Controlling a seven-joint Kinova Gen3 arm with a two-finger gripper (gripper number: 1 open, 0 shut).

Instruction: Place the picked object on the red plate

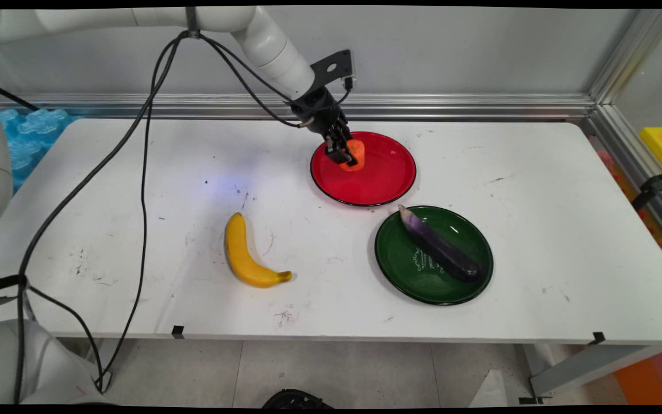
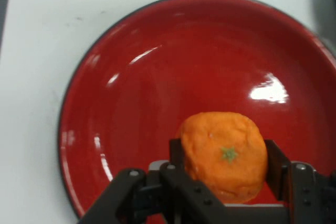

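An orange (image 1: 356, 156) with a small green stem mark sits between the fingers of my black gripper (image 1: 345, 154), over the left part of a red plate (image 1: 385, 172). In the hand view the orange (image 2: 223, 156) fills the gap of the gripper (image 2: 224, 157), and both fingers (image 2: 276, 162) press against its sides, with the red plate (image 2: 157, 103) spread out beneath. I cannot tell whether the orange rests on the plate or hangs just above it.
A green plate (image 1: 405, 264) with a purple eggplant (image 1: 438, 245) lying across it stands just in front and to the right of the red plate. A yellow banana (image 1: 245, 254) lies on the white table (image 1: 538, 230) to the front left. Black cables (image 1: 144, 172) hang from the arm.
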